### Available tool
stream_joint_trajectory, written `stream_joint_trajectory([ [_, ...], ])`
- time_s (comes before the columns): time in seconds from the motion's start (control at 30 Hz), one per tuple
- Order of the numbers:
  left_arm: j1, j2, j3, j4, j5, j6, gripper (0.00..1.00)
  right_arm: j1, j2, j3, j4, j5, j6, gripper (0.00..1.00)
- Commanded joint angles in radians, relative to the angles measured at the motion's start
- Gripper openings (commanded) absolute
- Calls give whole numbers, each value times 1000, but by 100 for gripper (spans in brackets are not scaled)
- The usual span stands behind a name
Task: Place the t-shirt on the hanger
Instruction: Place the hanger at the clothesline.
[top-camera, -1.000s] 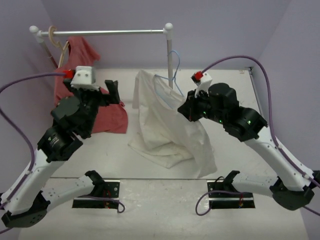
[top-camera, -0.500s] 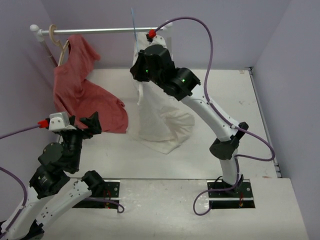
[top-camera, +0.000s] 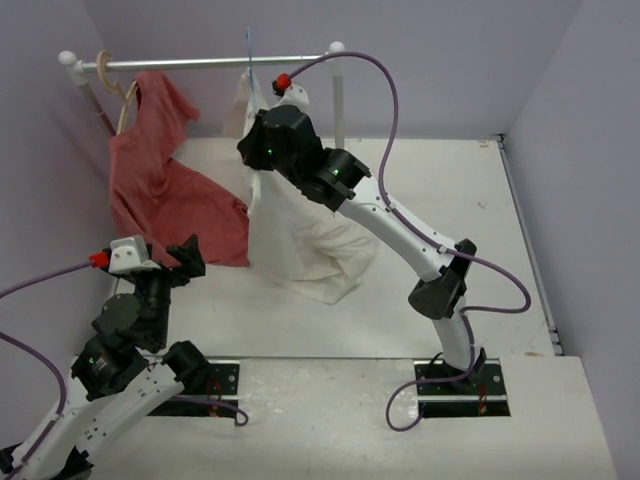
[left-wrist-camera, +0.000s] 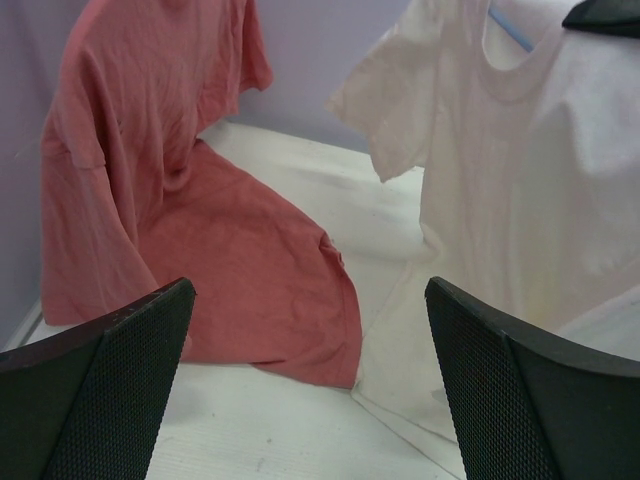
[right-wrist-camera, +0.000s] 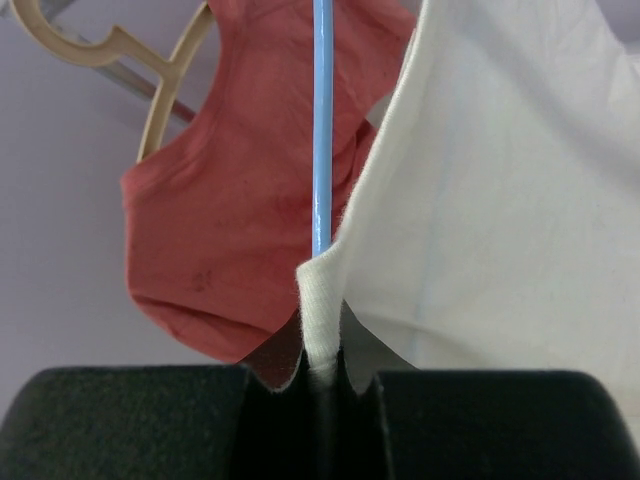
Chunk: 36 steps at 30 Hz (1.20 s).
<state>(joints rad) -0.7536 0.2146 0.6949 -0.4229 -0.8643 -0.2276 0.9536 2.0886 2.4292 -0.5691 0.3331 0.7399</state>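
Now that my right pincer, pinching hanger and t-shirt collar, has risen to the rail, I reckon hooking comes next; left pincer spread, withdrawn.

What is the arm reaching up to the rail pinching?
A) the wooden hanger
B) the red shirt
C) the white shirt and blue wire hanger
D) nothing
C: the right end effector is shut on the white t-shirt, the blue hanger wire rising from the pinch.
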Motion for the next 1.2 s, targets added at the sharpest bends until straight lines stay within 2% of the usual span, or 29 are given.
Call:
stream_joint_trajectory([
  [0.0,0,4,-10,37,-28,-24,100,-13,69,79,175,97,-6,0],
  [0.13,0,-32,-28,52,-21,-17,100,-16,67,16,248,139,19,0],
  [0.33,0,-28,-28,44,-16,-18,100,-36,139,75,201,102,50,0],
  [0.83,0,-4,-33,42,12,-19,100,-42,72,-195,243,57,73,2],
  [0.87,0,-4,-34,43,13,-17,100,-41,63,-212,253,55,71,7],
  [0.9,0,-3,-35,44,14,-16,100,-42,54,-235,265,50,66,21],
  [0.93,0,-1,-34,44,13,-16,100,-42,40,-254,275,43,57,47],
  [1.0,0,4,-35,44,10,-17,100,-42,23,-271,268,41,47,74],
  [1.07,0,12,-35,43,6,-19,100,-42,-5,-283,251,43,25,95],
  [1.1,0,19,-33,41,3,-22,100,-43,-29,-298,249,48,8,99],
  [1.17,0,31,-29,33,-4,-32,100,-43,-105,-353,250,58,-38,99],
])
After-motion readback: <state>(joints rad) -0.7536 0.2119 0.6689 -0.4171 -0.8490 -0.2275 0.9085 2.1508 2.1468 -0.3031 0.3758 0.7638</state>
